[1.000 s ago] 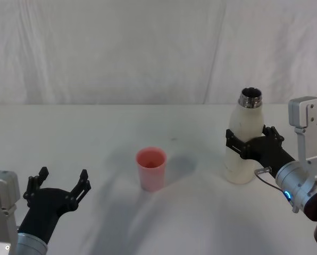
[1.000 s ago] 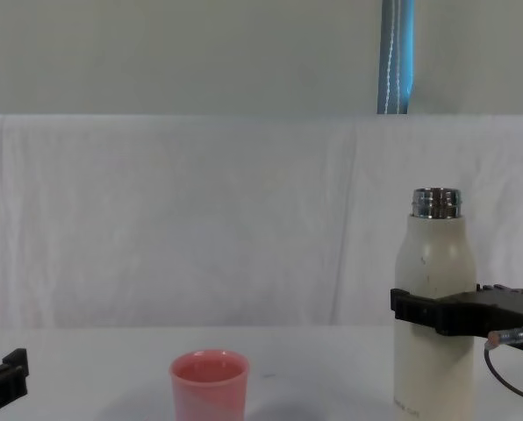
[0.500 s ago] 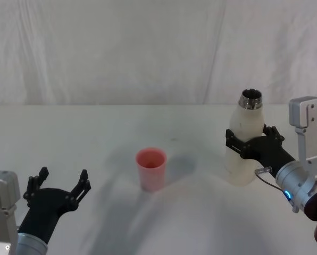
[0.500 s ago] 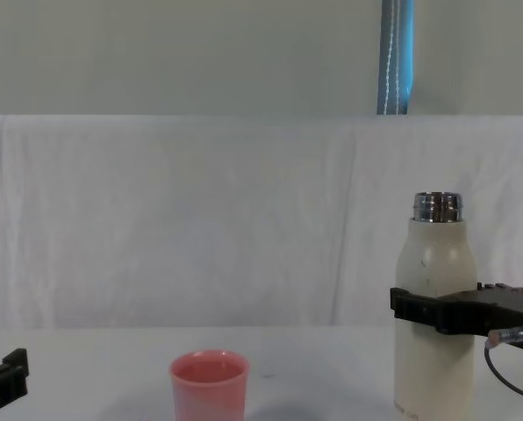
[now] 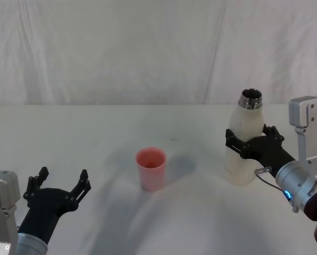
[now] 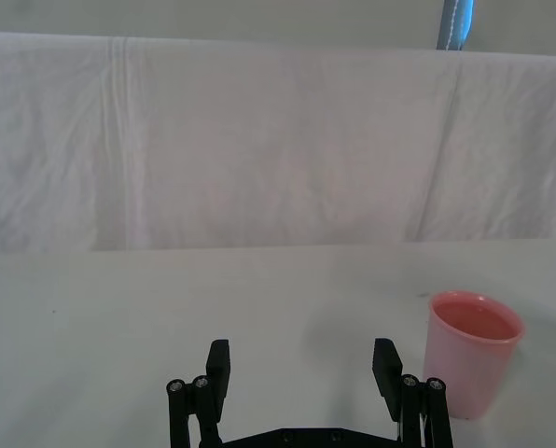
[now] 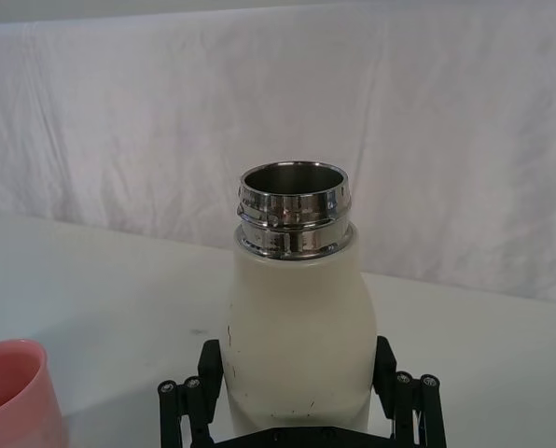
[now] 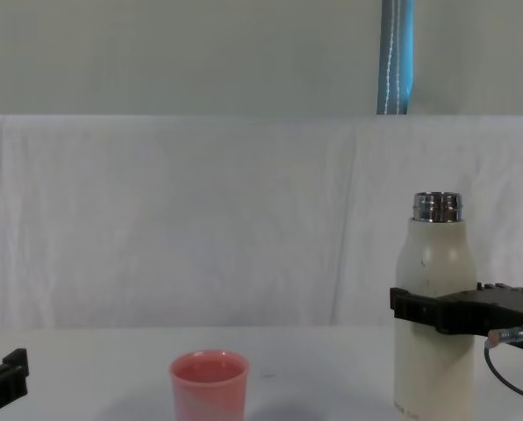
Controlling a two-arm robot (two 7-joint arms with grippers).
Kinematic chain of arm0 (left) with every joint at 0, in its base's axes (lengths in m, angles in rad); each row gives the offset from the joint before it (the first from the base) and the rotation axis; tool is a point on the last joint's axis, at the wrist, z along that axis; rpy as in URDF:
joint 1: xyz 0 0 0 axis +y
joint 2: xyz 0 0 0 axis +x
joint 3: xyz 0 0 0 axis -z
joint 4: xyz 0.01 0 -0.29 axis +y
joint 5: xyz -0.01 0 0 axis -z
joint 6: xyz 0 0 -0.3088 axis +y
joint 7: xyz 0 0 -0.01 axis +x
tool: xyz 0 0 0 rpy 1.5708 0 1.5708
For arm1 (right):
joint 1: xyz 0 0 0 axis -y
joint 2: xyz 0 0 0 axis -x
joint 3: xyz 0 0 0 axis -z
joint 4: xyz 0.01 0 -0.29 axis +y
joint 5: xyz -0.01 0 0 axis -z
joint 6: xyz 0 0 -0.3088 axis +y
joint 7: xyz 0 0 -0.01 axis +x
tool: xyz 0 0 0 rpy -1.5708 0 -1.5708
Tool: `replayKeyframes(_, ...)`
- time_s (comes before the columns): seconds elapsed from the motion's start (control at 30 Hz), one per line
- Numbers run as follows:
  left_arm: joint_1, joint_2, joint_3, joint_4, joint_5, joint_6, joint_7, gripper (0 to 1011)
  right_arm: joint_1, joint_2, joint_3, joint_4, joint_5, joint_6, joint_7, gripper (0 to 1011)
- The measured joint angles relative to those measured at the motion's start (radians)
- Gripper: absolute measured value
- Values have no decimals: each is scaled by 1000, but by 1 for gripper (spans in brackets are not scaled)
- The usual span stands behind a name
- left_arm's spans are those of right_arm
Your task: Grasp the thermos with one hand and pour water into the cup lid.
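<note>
White cloth covers the surface (image 5: 94, 138) and hangs as a backdrop behind it. I have the right gripper (image 5: 250, 144) open around the middle of the thermos (image 5: 243, 141), its fingers (image 7: 192, 397) on either side of the cream body. Compared with a second ago the bottle sits no higher against the backdrop in the chest view, so I judge it rests on the surface; it stays upright, steel neck open. The cup lid (image 5: 151, 168) stands well apart to the thermos's left, near the middle, upright and untouched. My left gripper (image 5: 60, 187) waits low on the left, fingers spread wide and empty. Next I judge the open right gripper will back away from the thermos.
</note>
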Motion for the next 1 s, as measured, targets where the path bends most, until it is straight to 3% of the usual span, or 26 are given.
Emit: replayKeyframes(1.0,0,0,0,0,0,0,0,1001,-23,2,10,-27,28,16,3,1000)
